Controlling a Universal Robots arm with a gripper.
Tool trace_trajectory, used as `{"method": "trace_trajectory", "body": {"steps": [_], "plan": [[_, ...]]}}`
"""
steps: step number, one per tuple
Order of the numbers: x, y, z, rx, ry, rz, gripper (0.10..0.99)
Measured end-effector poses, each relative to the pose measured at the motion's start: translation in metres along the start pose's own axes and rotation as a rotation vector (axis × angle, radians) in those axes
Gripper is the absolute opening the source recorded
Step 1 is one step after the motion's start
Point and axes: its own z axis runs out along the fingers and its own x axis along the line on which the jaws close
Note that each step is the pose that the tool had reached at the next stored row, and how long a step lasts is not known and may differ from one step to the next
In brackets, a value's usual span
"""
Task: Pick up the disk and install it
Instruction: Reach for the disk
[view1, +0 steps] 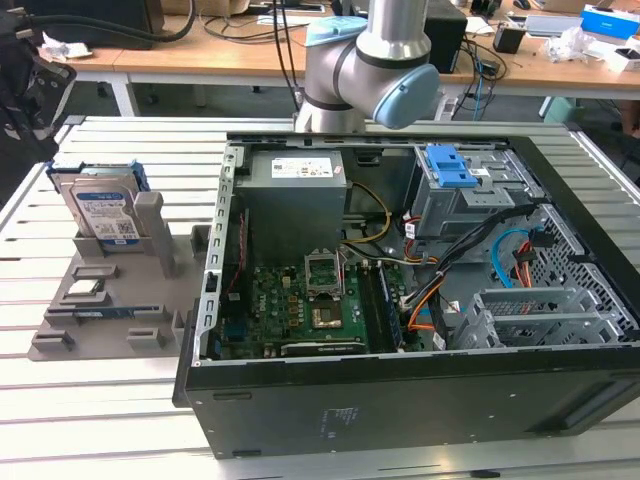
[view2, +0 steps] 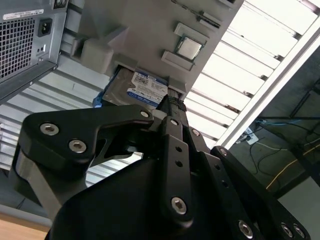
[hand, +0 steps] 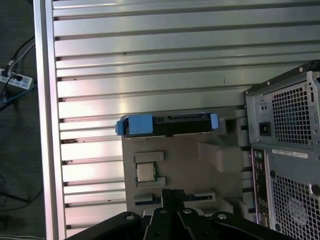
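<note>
Seemingly the gripper (hand: 172, 194) hovers near the upright disk (hand: 167, 125).

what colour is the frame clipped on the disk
Bright blue frame on the disk; shows best in the first wrist view.

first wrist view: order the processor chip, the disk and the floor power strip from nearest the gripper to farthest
1. processor chip, flat in the grey tray, closest to the gripper.
2. disk, on edge at the tray's far end.
3. power strip, on the floor beyond the table.
</note>
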Motion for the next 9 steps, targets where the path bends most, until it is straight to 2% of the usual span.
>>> {"method": "trace_trajectory", "body": {"steps": [5,9], "plan": [[0.0142,-0.0001,-0.0003,0.000,0.0000,0.000,0.106],[0.0196,0.0001,-0.0004,0.000,0.0000,0.000,0.106]]}}
